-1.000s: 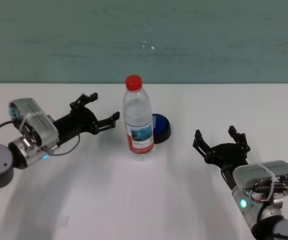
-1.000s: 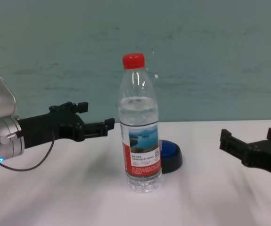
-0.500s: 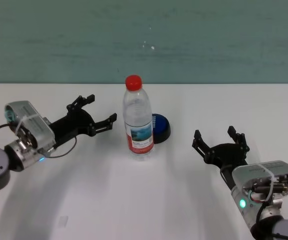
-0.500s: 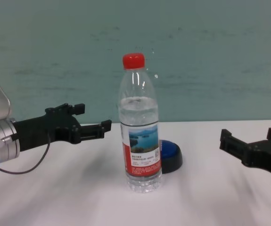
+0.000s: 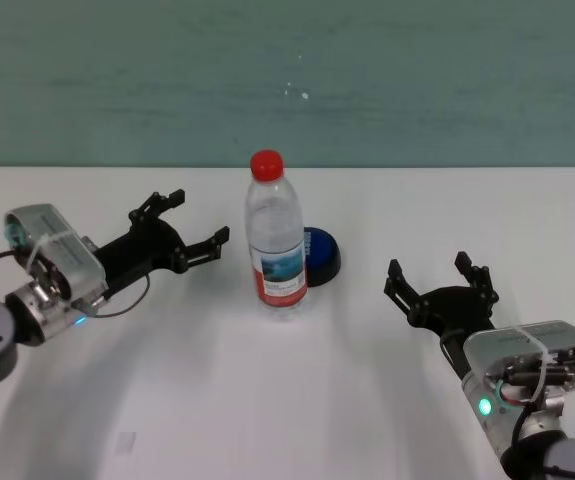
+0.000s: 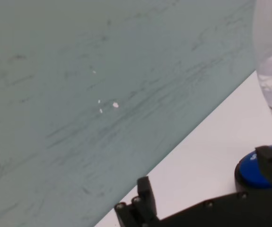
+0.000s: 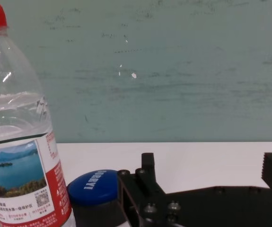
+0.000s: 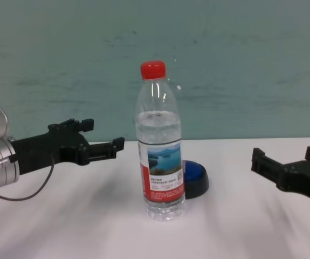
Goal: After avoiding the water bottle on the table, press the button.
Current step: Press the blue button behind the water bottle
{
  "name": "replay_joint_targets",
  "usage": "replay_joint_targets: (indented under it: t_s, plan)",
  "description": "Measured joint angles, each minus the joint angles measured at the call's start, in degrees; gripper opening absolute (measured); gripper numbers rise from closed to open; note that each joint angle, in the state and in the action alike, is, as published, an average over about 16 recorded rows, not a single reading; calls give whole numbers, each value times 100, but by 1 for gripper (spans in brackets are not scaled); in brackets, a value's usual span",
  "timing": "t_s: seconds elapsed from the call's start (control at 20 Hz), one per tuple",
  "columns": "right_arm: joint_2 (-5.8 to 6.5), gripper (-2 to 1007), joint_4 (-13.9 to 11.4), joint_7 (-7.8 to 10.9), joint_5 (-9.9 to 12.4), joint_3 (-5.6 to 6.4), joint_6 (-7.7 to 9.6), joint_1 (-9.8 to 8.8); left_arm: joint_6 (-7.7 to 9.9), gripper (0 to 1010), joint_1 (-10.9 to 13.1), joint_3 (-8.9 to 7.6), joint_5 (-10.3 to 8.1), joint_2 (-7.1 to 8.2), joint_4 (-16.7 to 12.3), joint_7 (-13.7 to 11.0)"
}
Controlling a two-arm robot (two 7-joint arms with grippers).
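Button on worktop, just behind bottle, partly hidden by it. Left gripper spread, left of bottle, apart. Right gripper spread, well right, parked.

White lettering on the button and the water bottle label is illegible.

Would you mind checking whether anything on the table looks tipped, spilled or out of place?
Nothing stands out. The water bottle stands upright and capped on the table, with the button just behind it and no spill.
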Motion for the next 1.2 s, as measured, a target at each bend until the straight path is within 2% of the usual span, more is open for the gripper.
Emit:
replay_joint_targets:
  t_s: [0.3,0.6,1.2]
  plan:
    - [0,1003,0,0,0,0,0,0,-35,1000,2,-10,2,-13,78,0]
    - [0,1003,0,0,0,0,0,0,-100,1000,-79,-11,9,-60,282,-26]
    - [0,1003,0,0,0,0,0,0,-313,1000,-512,8,41,-238,913,-138]
